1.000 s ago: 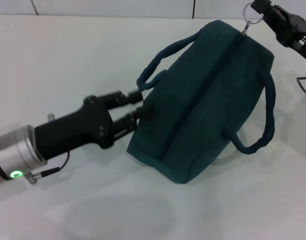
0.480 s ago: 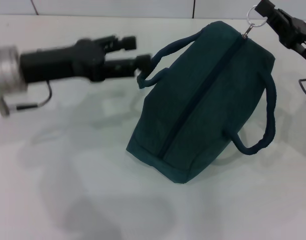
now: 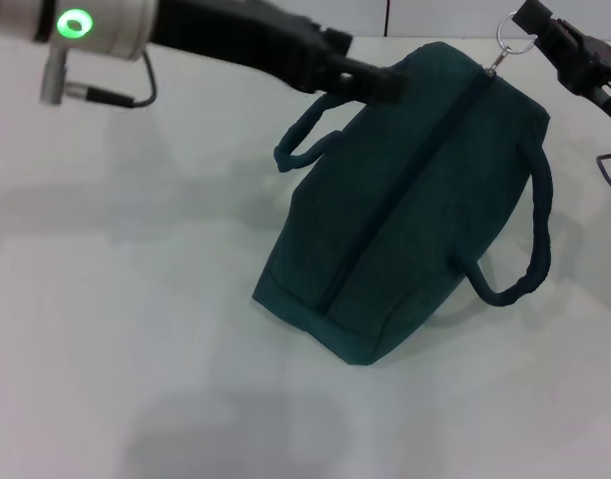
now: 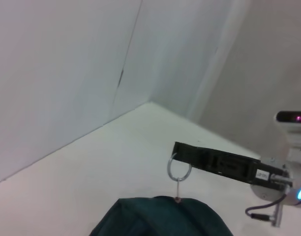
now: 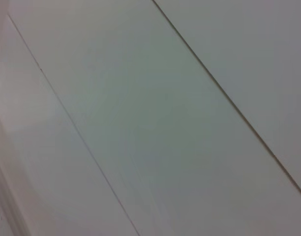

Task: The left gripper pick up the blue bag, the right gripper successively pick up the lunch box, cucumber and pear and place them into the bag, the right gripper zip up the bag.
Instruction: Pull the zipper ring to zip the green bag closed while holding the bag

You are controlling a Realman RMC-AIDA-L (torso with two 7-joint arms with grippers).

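The blue bag (image 3: pixel 415 200) lies on the white table with its long zipper drawn shut. At its far end the metal ring pull (image 3: pixel 511 36) stands up, and my right gripper (image 3: pixel 533 25) is shut on it. The left wrist view shows the same ring pull (image 4: pixel 179 168) at the tip of the right gripper (image 4: pixel 182 150), above the bag's top (image 4: pixel 155 219). My left gripper (image 3: pixel 370 65) hovers open over the upper end of the bag's left handle (image 3: pixel 305 135), holding nothing. The lunch box, cucumber and pear are out of view.
The bag's right handle (image 3: pixel 530 249) loops out toward the right arm's cable (image 3: pixel 610 180). Bare white table (image 3: pixel 136 329) spreads to the left and in front of the bag. A white panelled wall (image 3: pixel 236 15) closes the back; the right wrist view shows only such panels.
My left arm has lifted away from the bag's near left side and swung up and across to above the left handle. The bag and right gripper have barely moved.
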